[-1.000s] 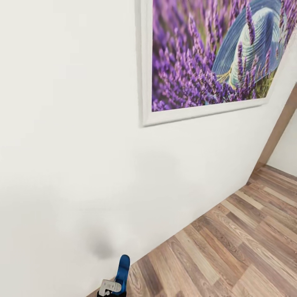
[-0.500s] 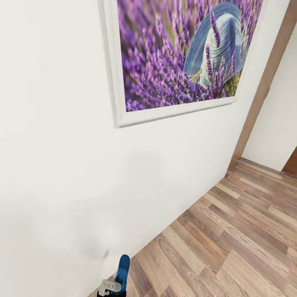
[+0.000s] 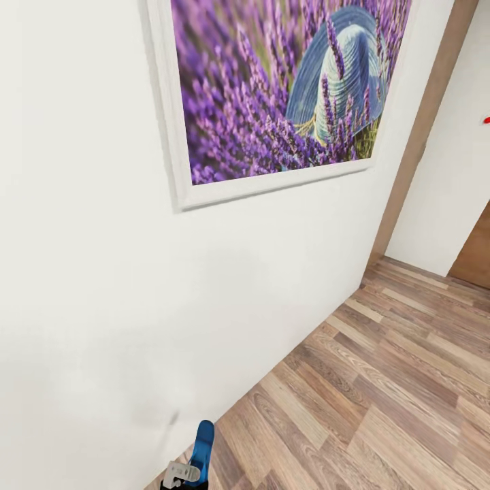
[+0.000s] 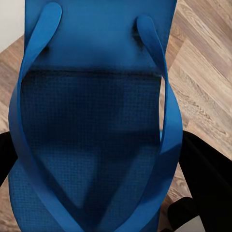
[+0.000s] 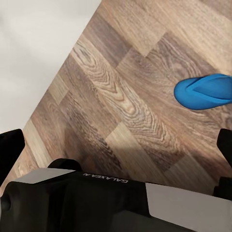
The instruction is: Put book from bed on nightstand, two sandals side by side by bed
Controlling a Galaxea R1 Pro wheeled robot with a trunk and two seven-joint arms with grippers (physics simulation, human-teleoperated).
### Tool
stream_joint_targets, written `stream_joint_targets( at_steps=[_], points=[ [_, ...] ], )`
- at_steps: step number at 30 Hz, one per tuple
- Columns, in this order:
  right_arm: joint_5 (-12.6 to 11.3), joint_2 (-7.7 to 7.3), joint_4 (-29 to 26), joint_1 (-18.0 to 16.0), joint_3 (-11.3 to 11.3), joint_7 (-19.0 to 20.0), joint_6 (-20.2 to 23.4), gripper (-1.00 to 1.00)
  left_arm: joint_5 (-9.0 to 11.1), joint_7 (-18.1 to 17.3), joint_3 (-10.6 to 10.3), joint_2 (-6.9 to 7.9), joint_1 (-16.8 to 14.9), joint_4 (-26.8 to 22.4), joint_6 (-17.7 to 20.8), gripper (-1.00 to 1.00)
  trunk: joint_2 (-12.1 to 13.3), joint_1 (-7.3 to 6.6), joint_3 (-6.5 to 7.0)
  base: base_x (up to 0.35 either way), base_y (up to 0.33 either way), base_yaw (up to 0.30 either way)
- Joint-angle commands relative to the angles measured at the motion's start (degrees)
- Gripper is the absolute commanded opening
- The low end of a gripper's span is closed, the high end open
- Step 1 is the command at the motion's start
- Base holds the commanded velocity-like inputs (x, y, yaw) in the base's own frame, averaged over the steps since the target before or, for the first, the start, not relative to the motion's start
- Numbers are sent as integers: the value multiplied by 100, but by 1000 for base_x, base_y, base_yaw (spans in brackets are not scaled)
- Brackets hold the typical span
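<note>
Nearest, the left gripper [image 4: 96, 212] is clamped on a bright blue flat flip-flop sandal [image 4: 92, 121], its dark fingers [image 4: 203, 164] flanking the sole, presumably for carrying it to the bed. Just below, the right gripper [image 5: 116, 140] hangs over the brown plank floor [image 5: 121, 101] with fingers wide and nothing between them, likely free for the second blue sandal [image 5: 205, 92] lying flat on the boards. Beyond stands the white wall [image 3: 88, 272] bearing a white-framed lavender picture [image 3: 272, 88]. Bed, book and nightstand are elsewhere.

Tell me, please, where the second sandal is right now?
It lies flat on the plank floor in the right wrist view, apart from the white wall.
</note>
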Motion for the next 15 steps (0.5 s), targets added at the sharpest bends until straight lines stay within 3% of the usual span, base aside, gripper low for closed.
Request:
stream_joint_targets(
  at_steps=[1, 12, 14, 15],
  points=[
    [-54, -1, -3, -1, -11, 25, 58, 100, 49, -1, -49, 5, -4, 5, -26, -100, -2, 0, -5, 0, 0, -1],
    [-62, 6, -3, -1, -11, 16, 58, 100, 26, -22, -71, -39, -4, -14, -30, -100, -2, 0, -5, 0, 0, 0],
    [-60, 10, -3, -1, -11, 16, 58, 100, 12, -35, -78, -153, -6, -52, -23, -100, -2, 0, -5, 0, 0, 0],
    [-62, 9, -3, -1, -11, 20, 58, 100, 1, -60, -91, -424, -69, -311, 249, -100, -2, 0, -5, 0, 0, 0]
  ],
)
